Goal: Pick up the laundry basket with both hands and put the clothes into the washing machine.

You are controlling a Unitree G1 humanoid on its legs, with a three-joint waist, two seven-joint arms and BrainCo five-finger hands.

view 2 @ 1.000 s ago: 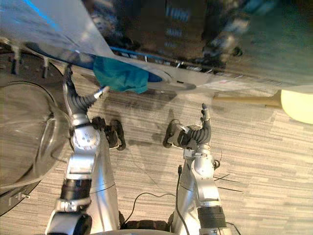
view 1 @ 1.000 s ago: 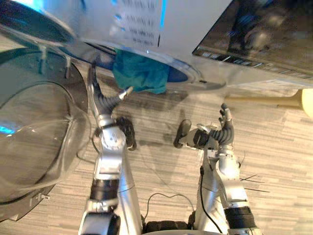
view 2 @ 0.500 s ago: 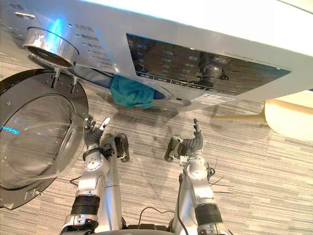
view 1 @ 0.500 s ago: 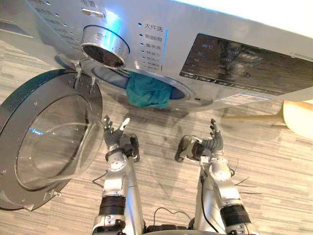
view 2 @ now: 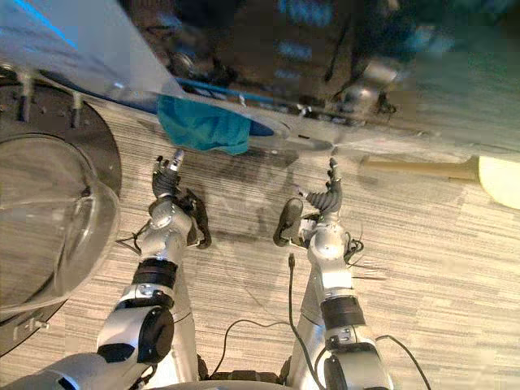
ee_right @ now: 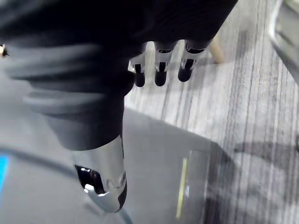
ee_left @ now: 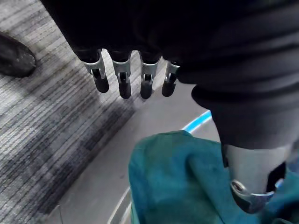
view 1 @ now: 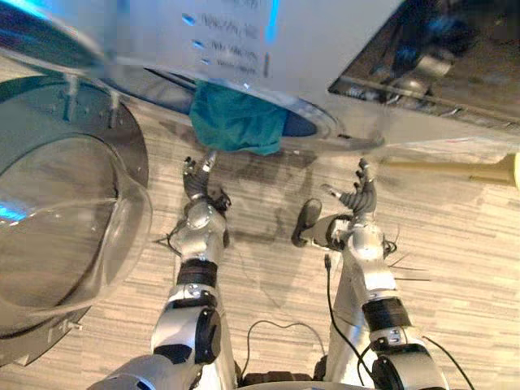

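Evidently the job is to tuck the teal cloth [view 1: 236, 122] fully into the washing machine [view 1: 317, 41]. The left hand [view 1: 197, 185], just below the machine's opening with fingers straight and empty, should lift the hanging fold and push it deep past the lip, clear of the open door [view 1: 65, 219]. The right hand [view 1: 357, 199], below the machine's front and apart from the cloth, is relaxed, holding nothing. The cloth droops over the lip, soft, thin, crumpled, plain teal.
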